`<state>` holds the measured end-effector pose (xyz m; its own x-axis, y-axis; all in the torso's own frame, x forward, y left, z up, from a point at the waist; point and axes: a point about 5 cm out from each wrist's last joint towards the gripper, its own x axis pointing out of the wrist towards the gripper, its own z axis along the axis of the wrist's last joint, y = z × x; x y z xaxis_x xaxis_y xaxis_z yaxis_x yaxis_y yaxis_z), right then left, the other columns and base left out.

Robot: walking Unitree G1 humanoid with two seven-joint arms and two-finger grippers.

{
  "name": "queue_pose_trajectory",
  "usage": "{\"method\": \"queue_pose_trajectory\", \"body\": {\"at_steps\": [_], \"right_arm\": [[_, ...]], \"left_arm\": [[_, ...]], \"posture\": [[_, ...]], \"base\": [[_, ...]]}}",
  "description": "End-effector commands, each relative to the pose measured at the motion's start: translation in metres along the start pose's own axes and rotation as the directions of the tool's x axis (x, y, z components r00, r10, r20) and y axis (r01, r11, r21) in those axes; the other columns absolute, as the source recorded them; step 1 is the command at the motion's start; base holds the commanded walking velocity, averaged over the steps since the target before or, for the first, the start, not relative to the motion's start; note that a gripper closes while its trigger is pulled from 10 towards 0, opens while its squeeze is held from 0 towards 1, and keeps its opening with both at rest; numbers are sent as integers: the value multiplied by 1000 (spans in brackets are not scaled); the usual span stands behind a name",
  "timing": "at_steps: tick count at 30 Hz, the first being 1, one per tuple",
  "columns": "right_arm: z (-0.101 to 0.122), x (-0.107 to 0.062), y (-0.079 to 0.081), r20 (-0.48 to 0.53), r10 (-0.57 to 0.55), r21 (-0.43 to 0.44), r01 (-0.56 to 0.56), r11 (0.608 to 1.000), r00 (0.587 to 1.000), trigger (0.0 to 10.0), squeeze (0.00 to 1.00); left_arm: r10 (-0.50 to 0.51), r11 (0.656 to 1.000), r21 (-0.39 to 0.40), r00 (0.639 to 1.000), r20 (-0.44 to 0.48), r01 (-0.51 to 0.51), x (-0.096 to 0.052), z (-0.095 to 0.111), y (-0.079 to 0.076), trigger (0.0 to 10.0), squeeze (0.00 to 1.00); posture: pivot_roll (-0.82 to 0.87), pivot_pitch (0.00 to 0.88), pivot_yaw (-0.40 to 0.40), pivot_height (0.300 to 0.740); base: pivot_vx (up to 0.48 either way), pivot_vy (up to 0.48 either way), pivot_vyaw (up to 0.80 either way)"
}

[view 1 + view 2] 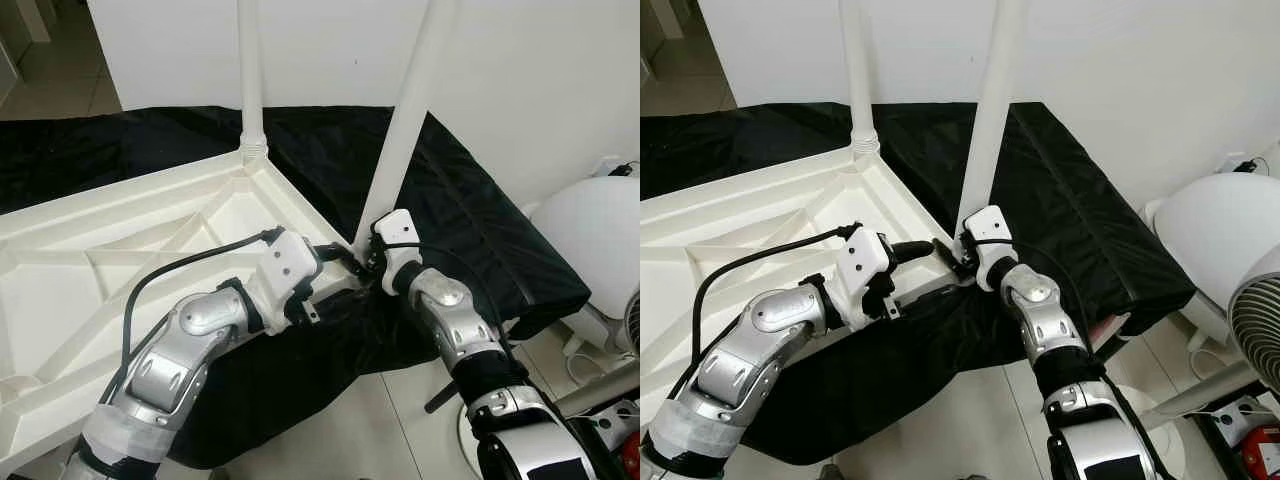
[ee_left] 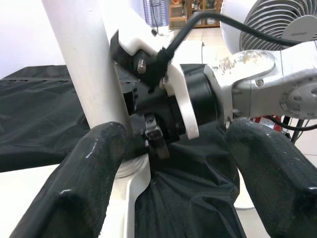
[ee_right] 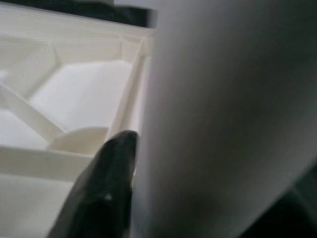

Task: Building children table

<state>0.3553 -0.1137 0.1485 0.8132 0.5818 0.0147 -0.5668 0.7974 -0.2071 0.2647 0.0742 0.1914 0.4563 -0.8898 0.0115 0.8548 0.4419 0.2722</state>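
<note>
You have the white tabletop (image 1: 120,250) lying upside down on a black cloth (image 1: 470,230), with its ribs facing up. One leg (image 1: 250,80) already stands straight in the far corner socket. The second leg (image 1: 410,110) stands at the near corner and leans a little to the right.

Your right gripper (image 1: 368,258) is closed around the bottom of this second leg, just above the socket; in the right wrist view one black finger (image 3: 101,193) lies against the white tube. Your left gripper (image 1: 335,255) is beside the same corner with its fingers (image 2: 94,173) spread wide and holding nothing.

I think the risk is the tilt. If you push down while the leg leans, it may jam in the socket or slip out over the edge. The two grippers are almost touching, so a quick turn could knock them together. The tabletop may also slide on the cloth, because nothing holds it.
</note>
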Motion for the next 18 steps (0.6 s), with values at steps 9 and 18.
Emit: {"method": "queue_pose_trajectory", "body": {"at_steps": [9, 18], "right_arm": [[-8, -2, -1, -34, 31, -36, -33, 999, 999, 0, 0], [-6, 0, 4, 3, -41, 102, 41, 994, 999, 10000, 0]], "left_arm": [[-1, 1000, 2, 1000, -2, 1, 0, -1, 0, 10000, 0], [-10, 1000, -4, 1000, 0, 10, 1, 1, -1, 10000, 0]], "posture": [[62, 41, -45, 740], [51, 65, -36, 740]], "base": [[0, 0, 0], [0, 0, 0]]}}
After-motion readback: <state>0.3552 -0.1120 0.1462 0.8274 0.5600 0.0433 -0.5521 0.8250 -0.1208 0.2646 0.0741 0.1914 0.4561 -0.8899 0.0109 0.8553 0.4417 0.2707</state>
